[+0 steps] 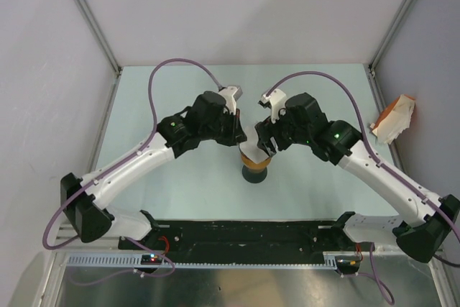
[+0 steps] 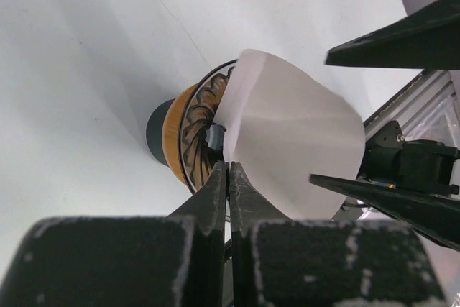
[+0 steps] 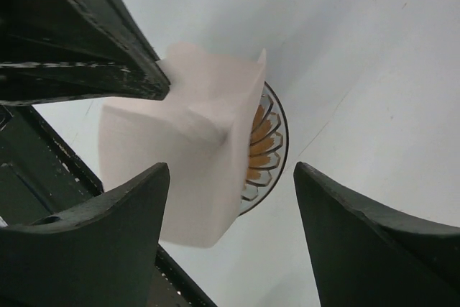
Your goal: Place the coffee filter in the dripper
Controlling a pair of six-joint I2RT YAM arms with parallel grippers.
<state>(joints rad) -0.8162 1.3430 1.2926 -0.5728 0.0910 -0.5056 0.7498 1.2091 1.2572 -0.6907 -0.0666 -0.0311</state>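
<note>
A pale table (image 1: 180,84), walled on three sides, with two arms reaching in from its near edge and meeting at the middle. There the dripper (image 2: 203,129), a ribbed clear cone, sits in an orange ring (image 2: 172,138) on a dark foot. The filter (image 2: 287,141) hangs at the dripper's mouth, part-opened into a loose cone and tilted across the rim. It is not seated, though whether its tip already touches inside is hidden. The left gripper (image 2: 228,170) is clamped tight on the filter's lower edge, just beside the dripper's rim. The right gripper (image 3: 230,174) stands wide apart, one finger on each side of the filter, gripping nothing. The step in hand looks like lowering the filter into the cone. The next move likely calls for swinging the filter's point down over the centre, then letting go once the paper settles against the ribs. Room is tight between the two grippers, while the table around the dripper lies open. A packet (image 1: 394,118) rests well apart at the right edge.
</note>
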